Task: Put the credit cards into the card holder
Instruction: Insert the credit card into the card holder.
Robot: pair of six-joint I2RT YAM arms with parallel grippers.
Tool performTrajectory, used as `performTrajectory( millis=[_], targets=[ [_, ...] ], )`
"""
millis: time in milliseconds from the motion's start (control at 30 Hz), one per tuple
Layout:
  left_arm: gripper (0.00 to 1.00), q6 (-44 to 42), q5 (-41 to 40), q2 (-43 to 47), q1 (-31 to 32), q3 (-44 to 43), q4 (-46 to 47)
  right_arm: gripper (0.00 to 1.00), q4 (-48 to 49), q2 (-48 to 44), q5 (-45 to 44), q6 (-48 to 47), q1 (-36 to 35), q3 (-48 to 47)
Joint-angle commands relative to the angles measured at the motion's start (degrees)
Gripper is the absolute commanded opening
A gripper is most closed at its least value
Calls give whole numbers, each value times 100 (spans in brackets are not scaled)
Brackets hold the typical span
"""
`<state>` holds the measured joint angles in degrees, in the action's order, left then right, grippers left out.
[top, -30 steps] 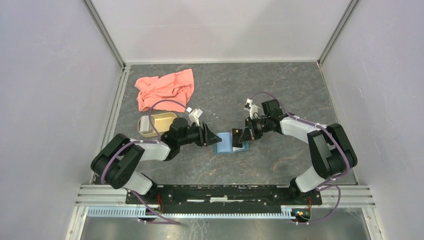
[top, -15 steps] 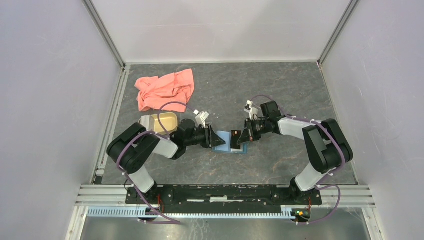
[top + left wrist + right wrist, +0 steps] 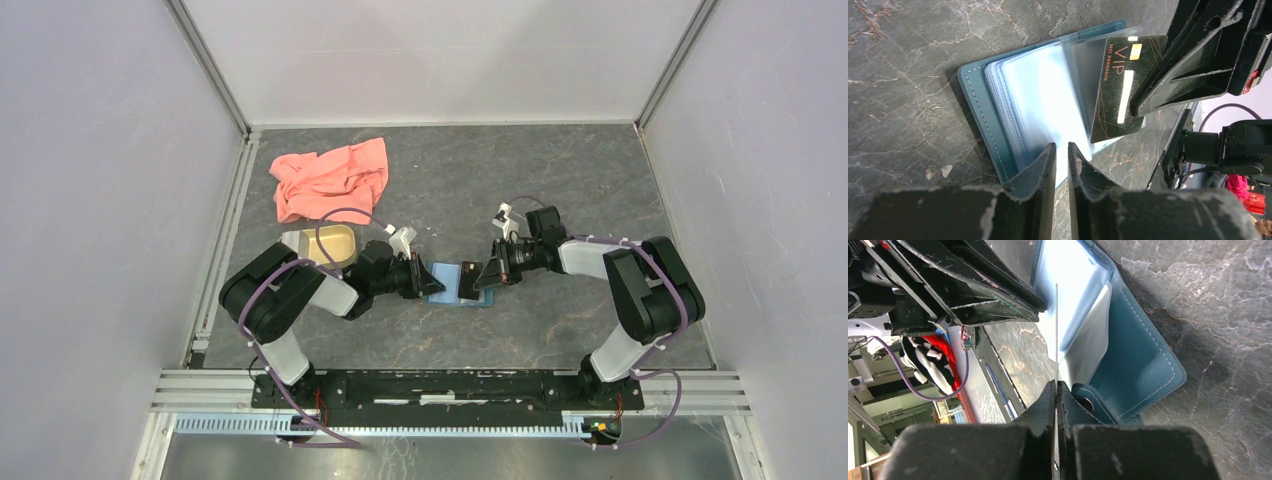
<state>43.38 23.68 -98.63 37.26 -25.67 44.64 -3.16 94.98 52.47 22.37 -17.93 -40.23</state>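
Note:
The teal card holder lies open on the table, its clear sleeves fanned out. My left gripper rests at its left edge. In the left wrist view its tips stand almost together over the sleeves with nothing between them. My right gripper is shut on a dark credit card marked VIP. It holds the card edge-on against the right-hand sleeves, beside the snap tab. A gold-yellow shape and a pale one lie in the tan dish; I cannot tell whether they are cards.
A salmon-pink cloth lies bunched at the back left. The tan dish stands just beyond my left arm. Both grippers face each other over the holder, a few centimetres apart. Grey walls enclose the table on three sides.
My left gripper has moved down onto the holder's edge and its jaws have come together. My right gripper has lowered the dark card to the sleeves.

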Motion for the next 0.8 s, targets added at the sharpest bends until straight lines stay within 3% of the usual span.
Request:
performTrajectory(
  millis=[0, 333, 767],
  targets=[
    [22, -107, -392, -140, 10, 7, -496, 0, 465, 60, 178, 345, 17, 74],
    [20, 54, -314, -226, 10, 192, -218, 0, 598, 128, -501, 804, 65, 295],
    [20, 144, -232, -323, 12, 249, -62, 0, 1529, 333, 44, 1623, 63, 551]
  ],
)
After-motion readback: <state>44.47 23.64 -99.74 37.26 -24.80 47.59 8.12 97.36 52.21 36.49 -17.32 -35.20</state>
